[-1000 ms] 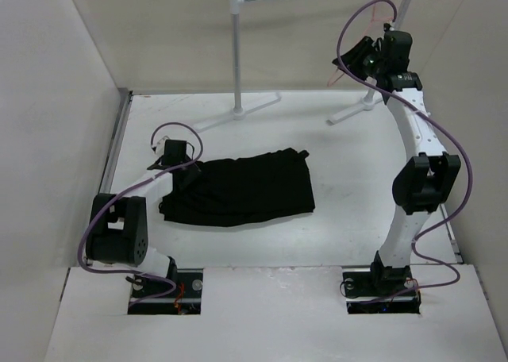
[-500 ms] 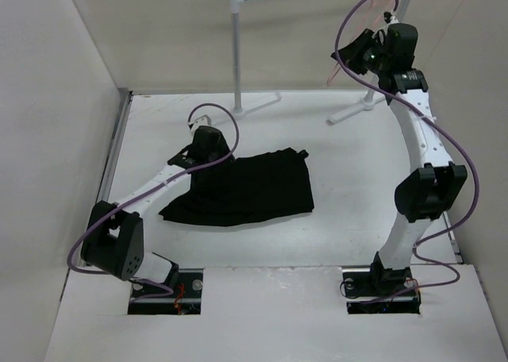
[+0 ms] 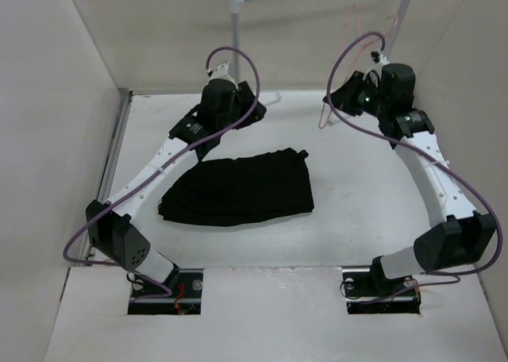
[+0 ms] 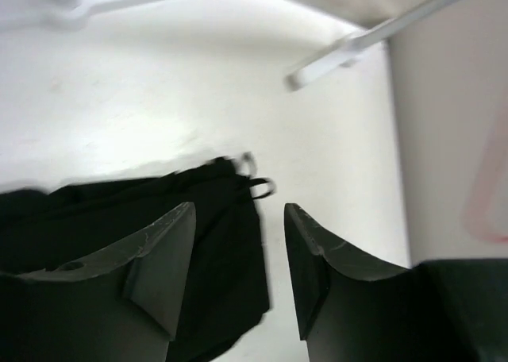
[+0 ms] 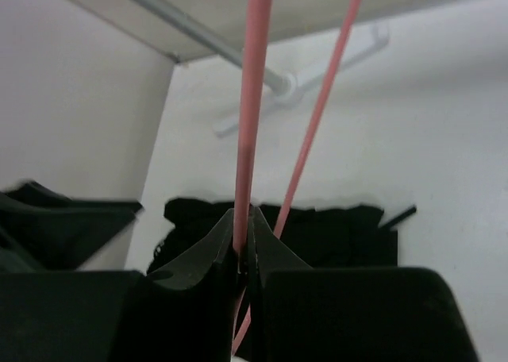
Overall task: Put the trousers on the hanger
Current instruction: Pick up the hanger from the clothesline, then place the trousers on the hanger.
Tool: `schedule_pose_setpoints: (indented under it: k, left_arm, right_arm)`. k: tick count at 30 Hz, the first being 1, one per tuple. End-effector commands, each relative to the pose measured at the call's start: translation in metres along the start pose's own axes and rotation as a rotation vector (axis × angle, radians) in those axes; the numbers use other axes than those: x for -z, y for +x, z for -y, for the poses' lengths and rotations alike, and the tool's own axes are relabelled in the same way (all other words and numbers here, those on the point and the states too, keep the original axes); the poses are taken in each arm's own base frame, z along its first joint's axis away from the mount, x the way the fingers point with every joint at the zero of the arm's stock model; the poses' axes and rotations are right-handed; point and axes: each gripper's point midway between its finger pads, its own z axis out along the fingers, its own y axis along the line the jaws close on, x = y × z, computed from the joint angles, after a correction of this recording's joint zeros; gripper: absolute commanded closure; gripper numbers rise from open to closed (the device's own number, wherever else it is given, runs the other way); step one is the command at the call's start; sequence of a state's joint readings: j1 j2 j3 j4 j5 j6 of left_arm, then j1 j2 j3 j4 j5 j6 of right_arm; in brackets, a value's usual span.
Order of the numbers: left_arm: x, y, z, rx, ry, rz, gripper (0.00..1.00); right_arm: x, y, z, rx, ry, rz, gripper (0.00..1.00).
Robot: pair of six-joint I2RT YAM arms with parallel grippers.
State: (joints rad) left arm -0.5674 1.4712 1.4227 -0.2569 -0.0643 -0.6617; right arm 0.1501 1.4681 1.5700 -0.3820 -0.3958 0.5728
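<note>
Past the far edge of the trousers (image 3: pixel 238 191), right gripper (image 5: pixel 244 219) clamps the hanger (image 5: pixel 255 100) wire, left gripper (image 4: pixel 238 211) hangs nearer them, jaws apart.

No readable text or markings.
</note>
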Motion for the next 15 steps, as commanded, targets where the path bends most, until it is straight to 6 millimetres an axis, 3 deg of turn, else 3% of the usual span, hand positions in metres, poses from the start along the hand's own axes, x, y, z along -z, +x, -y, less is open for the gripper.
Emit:
schedule_pose_setpoints:
  k: [1, 5, 11, 15]
  left_arm:
    - [0.005, -0.007, 0.051, -0.048, 0.105, -0.030, 0.55]
    - [-0.001, -0.005, 0.092, -0.099, 0.170, -0.046, 0.55]
    - [-0.015, 0.004, 0.152, -0.149, 0.271, -0.062, 0.54]
    - [-0.022, 0.018, 0.177, -0.186, 0.306, -0.078, 0.49]
  right_arm:
    - [0.010, 0.032, -0.001, 0.050, -0.002, -0.029, 0.88]
    - [0.020, 0.061, 0.014, 0.066, 0.069, -0.061, 0.90]
    - [0.031, 0.081, 0.032, 0.121, 0.177, -0.109, 0.91]
    - [0.036, 0.114, 0.041, 0.136, 0.238, -0.182, 0.91]
